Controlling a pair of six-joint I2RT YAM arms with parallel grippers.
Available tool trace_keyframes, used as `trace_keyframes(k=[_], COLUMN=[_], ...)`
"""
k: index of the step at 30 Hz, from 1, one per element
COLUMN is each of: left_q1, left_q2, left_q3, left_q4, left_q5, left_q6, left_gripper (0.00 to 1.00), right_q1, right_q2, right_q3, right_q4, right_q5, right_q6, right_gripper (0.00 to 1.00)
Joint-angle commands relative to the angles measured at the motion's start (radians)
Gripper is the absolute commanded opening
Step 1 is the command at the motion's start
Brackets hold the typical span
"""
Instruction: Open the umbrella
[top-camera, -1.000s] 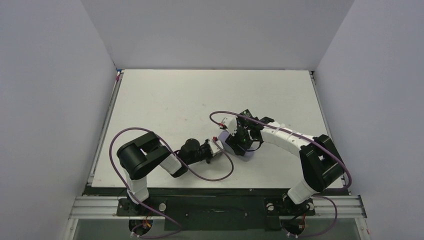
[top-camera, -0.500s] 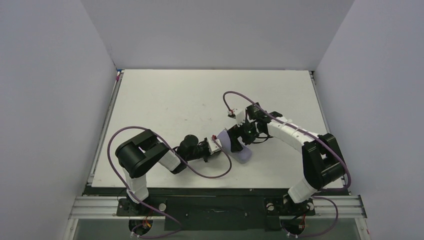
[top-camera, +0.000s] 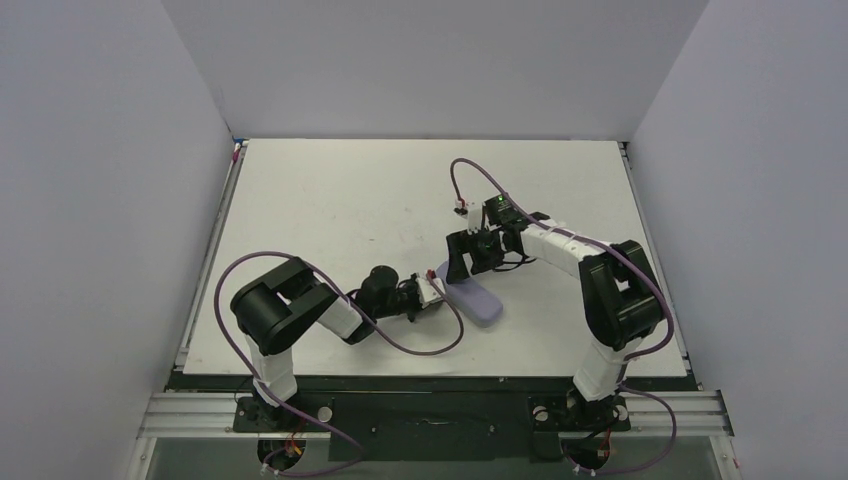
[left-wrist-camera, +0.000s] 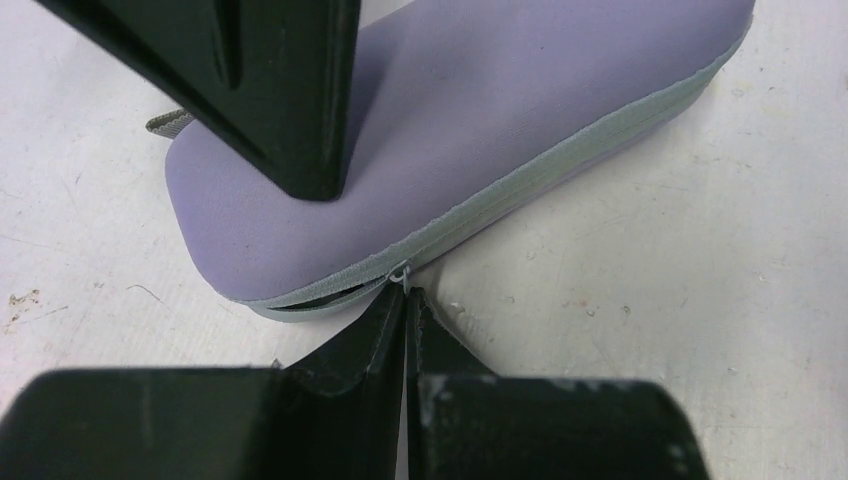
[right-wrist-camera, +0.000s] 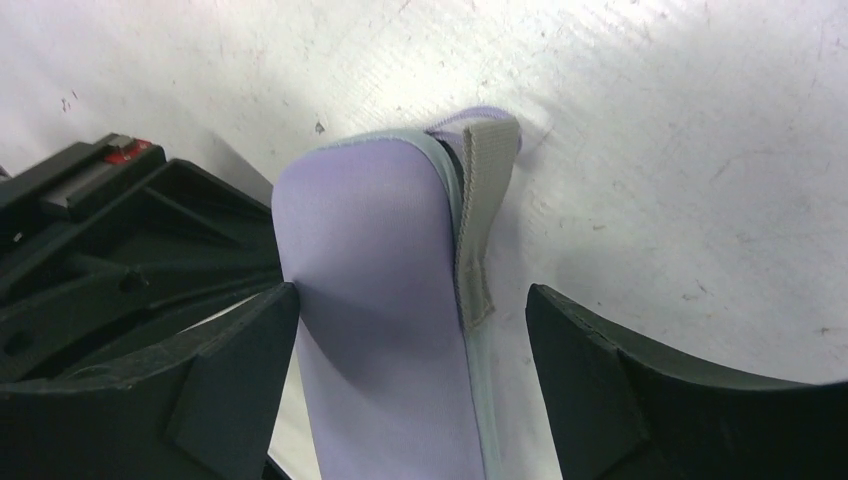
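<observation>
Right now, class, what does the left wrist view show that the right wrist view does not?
Only left wrist: the left gripper, tips shut at the zip pull of the lavender case. Only right wrist: both fingers of the open right gripper, astride the case's end. Both: the case lying on the table.

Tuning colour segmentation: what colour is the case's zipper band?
Pale grey zipper band on the lavender case; best in the left wrist view.

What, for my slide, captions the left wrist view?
Shut left gripper at the grey zip of a lavender oval case.
</observation>
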Motion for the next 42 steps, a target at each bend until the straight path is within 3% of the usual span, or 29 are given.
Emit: trace_keyframes(k=[1, 4, 7, 9, 12, 13, 30, 31, 32, 33, 34, 35, 37, 42], left_q1=[0.002, -0.011, -0.053, -0.077, -0.104, -0.110, -0.164, -0.162, -0.158, -0.145, -0.135, -0.116, -0.088, -0.063], left_q2=[0.016, 0.008, -0.004, -0.008, -0.002, -0.002, -0.035, -0.036, -0.035, -0.032, -0.030, -0.025, -0.020, -0.009], left_q3=[0.036, 0.049, 0.061, 0.068, 0.074, 0.074, 0.083, 0.087, 0.089, 0.093, 0.098, 0.107, 0.120, 0.151], left_q4=[-0.022, -0.054, -0.140, -0.178, -0.208, -0.210, -0.310, -0.322, -0.326, -0.334, -0.340, -0.348, -0.352, -0.354], left_q5=[0.041, 0.052, 0.053, 0.050, 0.039, 0.036, 0.027, 0.021, 0.015, 0.008, 0.010, 0.010, 0.014, 0.025], left_q6=[0.008, 0.026, 0.074, 0.066, 0.041, 0.034, 0.078, 0.078, 0.068, 0.058, 0.039, 0.030, 0.007, 0.014], left_gripper=[0.00, 0.00, 0.00, 0.00, 0.00, 0.00, 0.00, 0.00, 0.00, 0.00, 0.00, 0.00, 0.00, 0.00], right_q1=[-0.001, -0.001, -0.011, -0.011, -0.012, -0.012, -0.119, -0.123, -0.132, -0.134, -0.140, -0.142, -0.150, -0.193], right_q2=[0.021, 0.029, 0.029, 0.029, 0.026, 0.022, -0.007, -0.009, -0.014, -0.020, -0.038, -0.048, -0.080, -0.132], right_q3=[0.036, 0.019, -0.007, -0.017, -0.026, -0.032, -0.073, -0.076, -0.081, -0.084, -0.091, -0.097, -0.113, -0.172], right_q4=[0.102, 0.136, 0.176, 0.191, 0.215, 0.221, 0.385, 0.389, 0.386, 0.370, 0.359, 0.329, 0.272, 0.176], right_q5=[0.016, 0.037, 0.057, 0.070, 0.092, 0.096, 0.257, 0.227, 0.204, 0.160, 0.139, 0.106, 0.063, -0.038], right_q6=[0.061, 0.086, 0.124, 0.140, 0.164, 0.174, 0.367, 0.367, 0.356, 0.343, 0.307, 0.287, 0.239, 0.201], right_gripper=[0.77, 0.72, 0.57, 0.41, 0.06, 0.02, 0.00, 0.00, 0.07, 0.31, 0.43, 0.61, 0.75, 0.80])
